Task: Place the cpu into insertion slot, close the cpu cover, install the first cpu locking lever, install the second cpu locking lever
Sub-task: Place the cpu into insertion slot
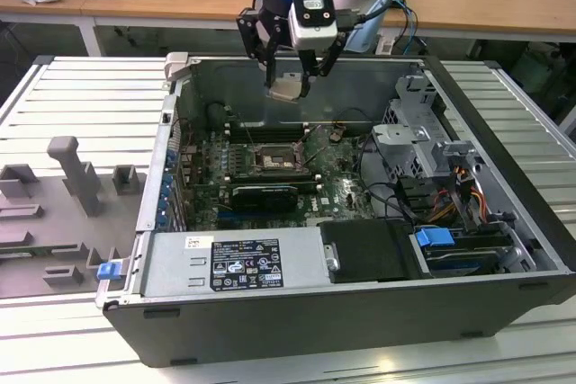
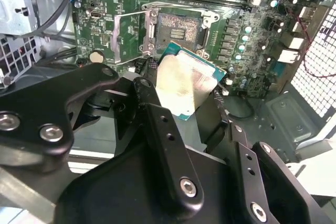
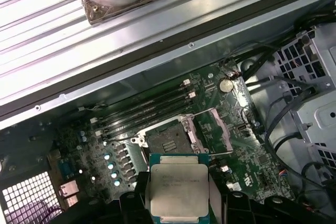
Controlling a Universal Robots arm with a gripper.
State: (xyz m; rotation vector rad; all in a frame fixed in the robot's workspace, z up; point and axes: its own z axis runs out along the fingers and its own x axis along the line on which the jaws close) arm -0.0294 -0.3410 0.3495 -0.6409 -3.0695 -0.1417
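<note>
The black two-fingered gripper (image 1: pixel 288 84) hangs over an open dark-grey metal computer case (image 1: pixel 360 334) that lies on its side on a ribbed silvery aluminium table (image 1: pixel 81 96). Its fingers (image 2: pixel 157 124) are closed part-way and pinch the cpu (image 2: pixel 185 80), a small flat square chip with a pale silvery-beige metal top and a green rim. They hold it by two opposite edges, so the jaws stand exactly as wide as the chip. In the first wrist view the cpu (image 3: pixel 178 195) turns its metal top to the camera, with a black finger pressed against each side.

The cpu is in the air and touches nothing but the fingers. It sits well above the green motherboard (image 1: pixel 342 188). In the exterior view it hangs near the case's far wall, higher than the insertion slot (image 1: pixel 274 161) and beyond it.

The insertion slot is a square socket with a dark centre and a silver metal rim. In both wrist views its dark contact field lies uncovered. The cpu cover (image 3: pixel 214 129), a thin silvery metal frame with a large square cut-out, is swung open off the slot and rests to one side of it. Long black memory slots (image 3: pixel 147 107) run along another side of the slot.
</note>
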